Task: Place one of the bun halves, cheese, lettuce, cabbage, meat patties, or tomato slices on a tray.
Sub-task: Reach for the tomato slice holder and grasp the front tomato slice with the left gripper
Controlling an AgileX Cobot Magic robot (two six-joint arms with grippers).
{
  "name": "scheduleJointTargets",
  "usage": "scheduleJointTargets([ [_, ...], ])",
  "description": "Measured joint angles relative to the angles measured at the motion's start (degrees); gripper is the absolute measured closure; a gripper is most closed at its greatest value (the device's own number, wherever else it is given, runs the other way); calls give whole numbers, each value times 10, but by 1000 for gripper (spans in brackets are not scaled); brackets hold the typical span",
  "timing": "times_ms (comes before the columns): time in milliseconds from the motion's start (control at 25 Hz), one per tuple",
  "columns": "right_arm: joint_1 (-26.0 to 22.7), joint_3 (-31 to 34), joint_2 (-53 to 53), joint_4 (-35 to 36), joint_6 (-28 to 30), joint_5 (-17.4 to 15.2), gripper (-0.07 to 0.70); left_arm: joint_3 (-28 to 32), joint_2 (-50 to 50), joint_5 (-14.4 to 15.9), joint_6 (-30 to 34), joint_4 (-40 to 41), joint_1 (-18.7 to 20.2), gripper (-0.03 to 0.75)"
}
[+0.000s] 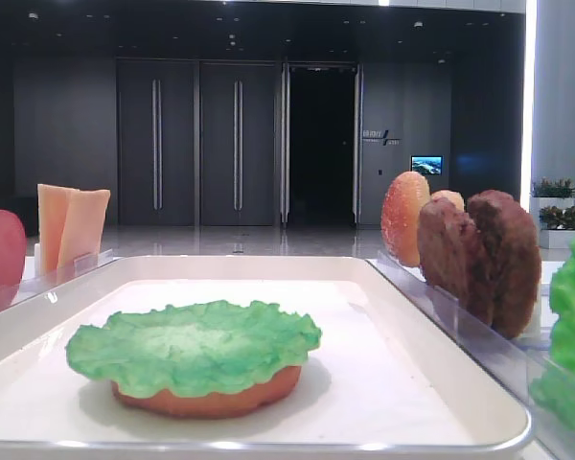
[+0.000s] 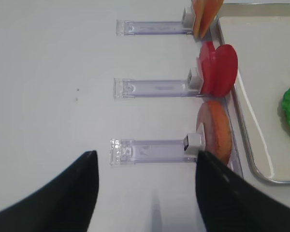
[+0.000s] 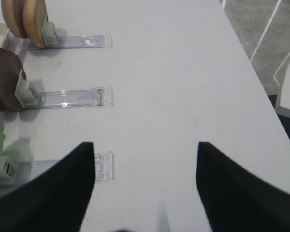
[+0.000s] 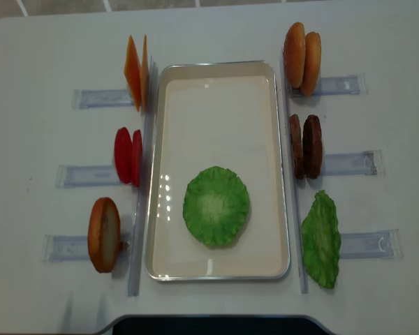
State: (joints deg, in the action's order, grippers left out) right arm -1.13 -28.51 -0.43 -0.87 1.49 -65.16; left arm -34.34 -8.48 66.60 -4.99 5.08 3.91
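A white tray (image 4: 216,87) sits in the middle of the white worktop (image 4: 42,56). On it, near the front edge of the tray, a bun half (image 1: 211,393) lies flat with a green lettuce (image 4: 216,205) leaf on top. So two pieces are already stacked, and the next piece has not been picked yet.

The left tool (image 2: 147,159) hangs high over the left side of the worktop. It is open wide and holds nothing. Right in front of it another bun half (image 2: 215,130) stands on edge in a clear rack (image 2: 152,149), just beside the tray's left edge. Farther along that edge stand the red tomato slices (image 2: 221,70), and past them the cheese (image 4: 135,70) near the far left corner of the tray.

The right tool (image 3: 145,159) is open wide and empty too, over the right side of the worktop. Along the tray's right edge stand two more bun halves (image 4: 302,49), the brown meat patties (image 4: 306,145), and one more lettuce leaf (image 4: 321,239).

The next move is probably to pick one standing piece. The tool must close on its thin edges, lift it clear of the rack, and lay it flat on the stack.

The worktop is plain, smooth and white. The room behind is dark, with tall grey doors (image 1: 196,144) and a shiny floor.
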Motion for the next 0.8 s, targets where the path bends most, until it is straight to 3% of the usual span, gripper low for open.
scheduleJointTargets([
  [800, 0, 0, 0, 0, 0, 0, 170, -167, -385, 1, 0, -37, 0, 241],
])
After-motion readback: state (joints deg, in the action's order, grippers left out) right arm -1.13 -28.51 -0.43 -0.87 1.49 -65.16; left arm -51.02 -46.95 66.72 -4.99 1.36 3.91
